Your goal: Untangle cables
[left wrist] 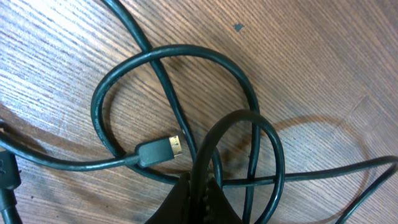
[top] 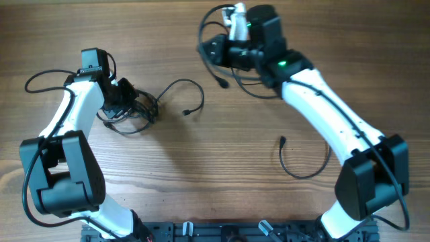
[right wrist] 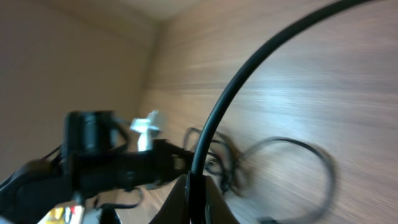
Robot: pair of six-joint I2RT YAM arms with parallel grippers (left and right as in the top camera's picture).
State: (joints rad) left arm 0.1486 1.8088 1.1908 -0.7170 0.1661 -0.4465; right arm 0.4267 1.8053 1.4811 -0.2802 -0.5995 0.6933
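A tangle of thin black cables [top: 134, 115] lies on the wooden table at the left, with one loop ending in a plug [top: 187, 112]. My left gripper [top: 126, 101] is shut on a cable in this tangle. In the left wrist view its fingers [left wrist: 200, 194] pinch a cable loop [left wrist: 252, 118] beside a gold-tipped plug [left wrist: 158, 151]. My right gripper [top: 216, 50] is at the back, shut on another cable [top: 207, 23] whose plug end [top: 222, 84] hangs down. In the blurred right wrist view its fingers [right wrist: 198, 196] clamp that cable [right wrist: 249, 68].
A black cable [top: 306, 171] end lies curled at the right with its plug [top: 282, 141] pointing up-table. The left arm's own wire [top: 40, 79] loops out at the far left. The arm bases stand at the front edge [top: 222, 232].
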